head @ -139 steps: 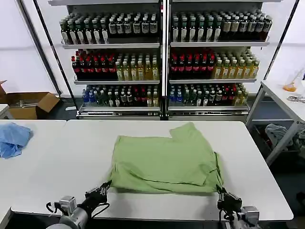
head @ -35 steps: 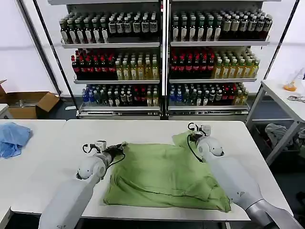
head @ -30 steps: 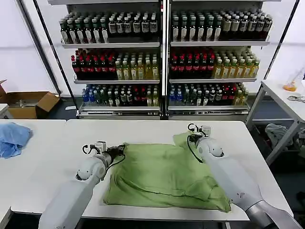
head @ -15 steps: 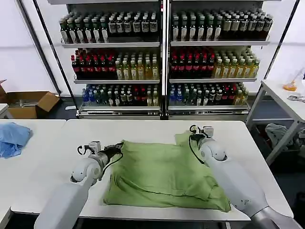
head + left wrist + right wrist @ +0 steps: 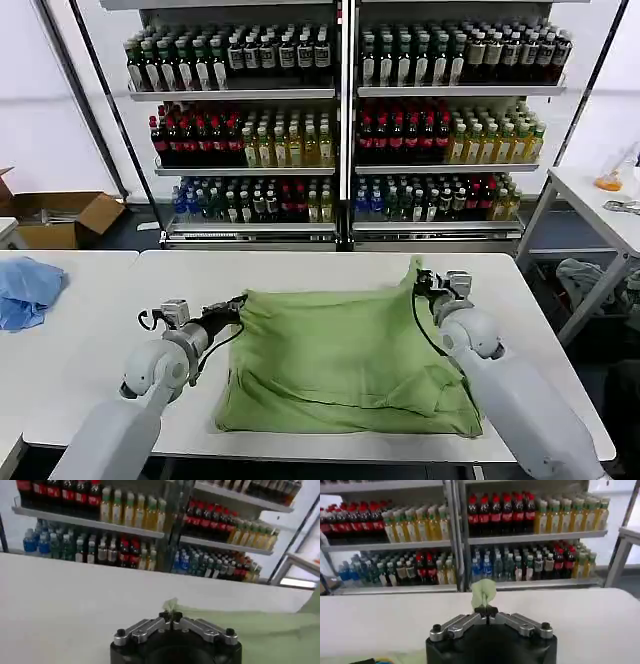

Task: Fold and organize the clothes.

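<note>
- I am looking at the light green shirt (image 5: 345, 360). It is lying spread out on the white bench (image 5: 180, 275), near the middle.
- The shirt is looking soft and wrinkly. Its near edge is bunching into thick folds. I cannot see the collar, the buttons or a picture on it.
- My left end effector (image 5: 237, 303) is pinching the far left corner of the shirt. Its fingers are closed tight on a bit of green cloth (image 5: 171, 605).
- My right end effector (image 5: 421, 281) is pinching the far right corner. It is lifting that corner up a little, so it is making a small point. A green tuft (image 5: 484, 592) is sticking out past its closed fingers.
- A light blue cloth (image 5: 27, 290) is sitting in a heap on another bench to the left, well apart from the shirt.
- A brown cardboard box (image 5: 62, 219) is sitting open on the floor. I cannot tell what is in it.
- The shelves (image 5: 340, 95) behind are holding rows of bottles (image 5: 250, 140).
</note>
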Controlling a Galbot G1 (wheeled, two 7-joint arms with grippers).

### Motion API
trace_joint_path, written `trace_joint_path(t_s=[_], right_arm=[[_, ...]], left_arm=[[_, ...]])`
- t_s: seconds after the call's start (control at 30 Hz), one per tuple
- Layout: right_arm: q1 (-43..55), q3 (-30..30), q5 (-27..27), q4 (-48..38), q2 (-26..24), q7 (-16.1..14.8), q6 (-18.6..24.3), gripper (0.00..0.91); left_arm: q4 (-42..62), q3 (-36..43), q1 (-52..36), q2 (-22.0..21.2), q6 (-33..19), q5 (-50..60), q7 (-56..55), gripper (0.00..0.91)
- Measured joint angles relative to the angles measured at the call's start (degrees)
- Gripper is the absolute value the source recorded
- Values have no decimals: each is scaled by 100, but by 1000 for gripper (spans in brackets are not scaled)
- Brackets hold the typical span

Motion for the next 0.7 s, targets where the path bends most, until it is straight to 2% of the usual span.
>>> trace_joint_path(t_s=[0.37, 0.7], right_arm=[[-1481, 882, 61, 1557, -496, 101, -105, 0], [-2911, 1673, -38, 2527, -568, 166, -218, 0]], left_arm=[[-966, -272, 807, 314, 0, 0, 112, 20], [-1642, -337, 1570, 492, -11, 238, 211, 20]])
